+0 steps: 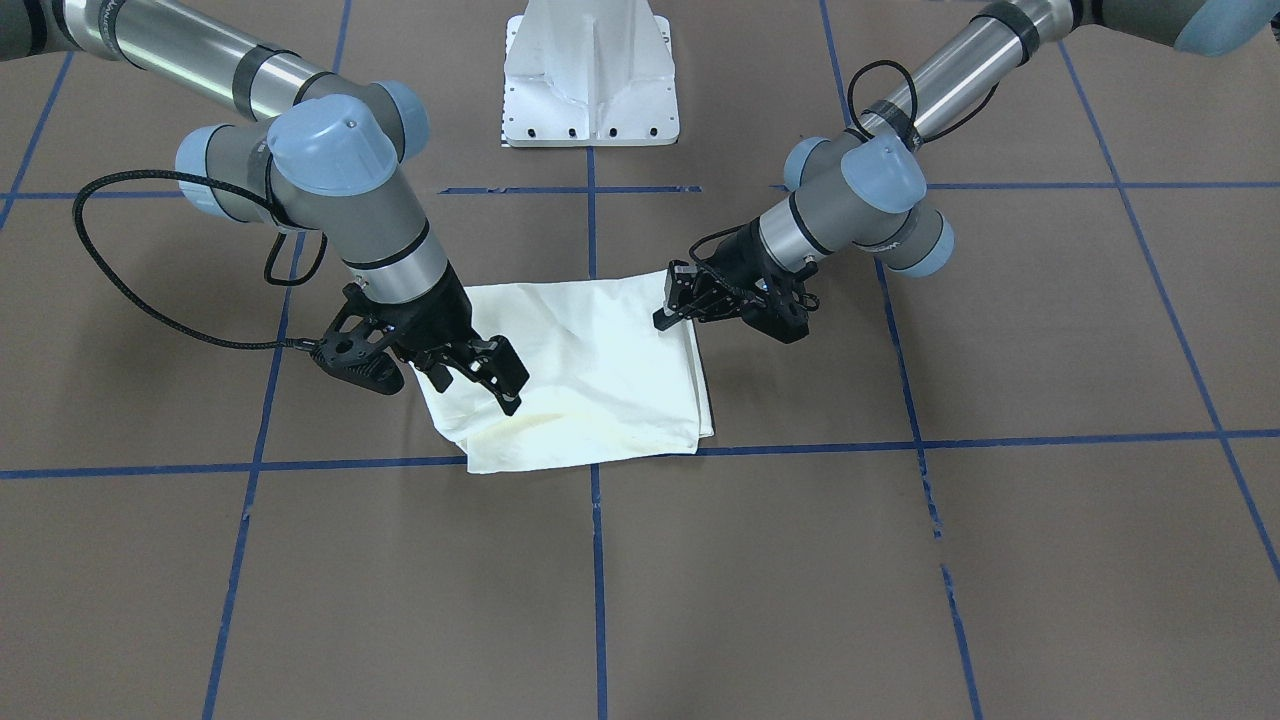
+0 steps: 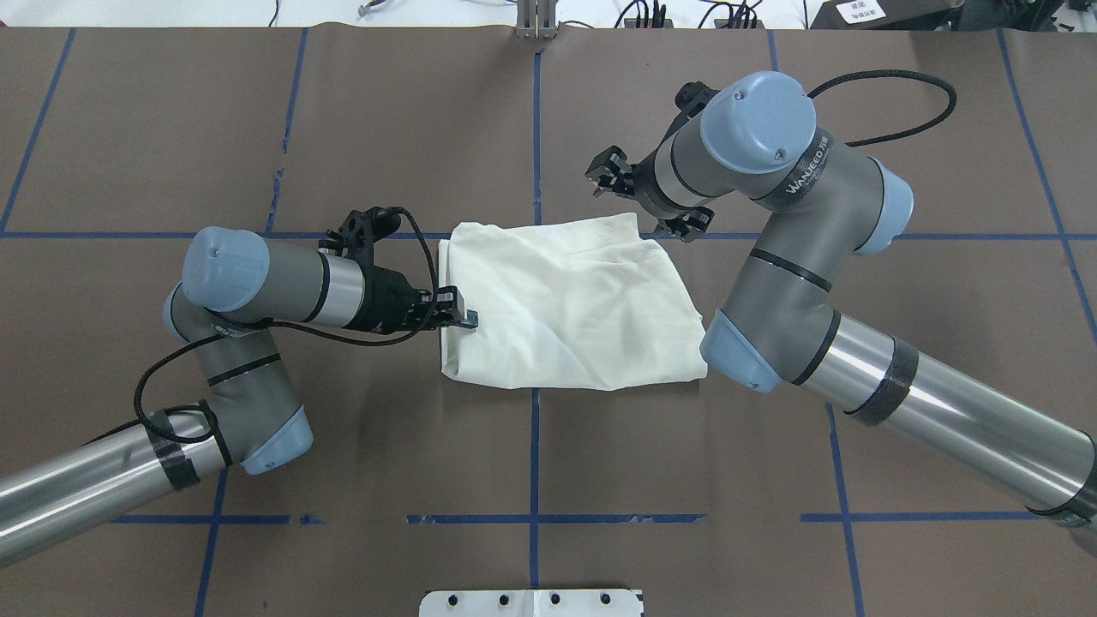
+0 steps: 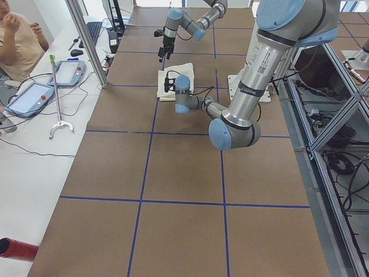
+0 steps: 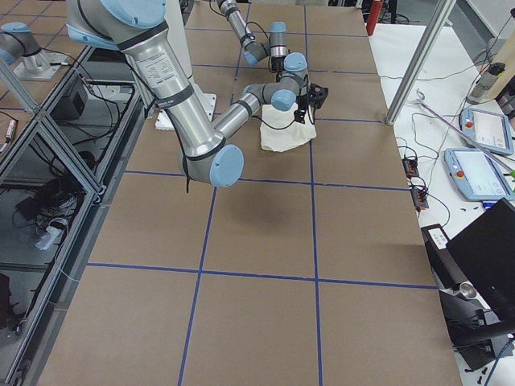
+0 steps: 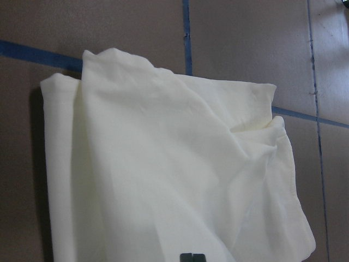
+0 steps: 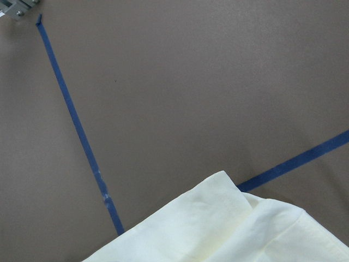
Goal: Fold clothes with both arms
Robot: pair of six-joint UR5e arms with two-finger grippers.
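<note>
- Cream-white T-shirt, plain side up, lies as a compact, rough rectangle at centre of brown paper-covered table w/ blue tape grid; print and sleeves hidden.
- Black two-finger L gripper: tips at shirt's edge on robot's left. Fingers look together, no cloth seen between.
- Black two-finger R gripper: fingers apart, holding nothing, hangs over shirt's far-right corner.
- Progress, my read: main folds done, approx. final size. That far-right corner looks rumpled, layers not flush.
- Left to do, prob.: tidy that corner, then pull both arms clear.
</note>
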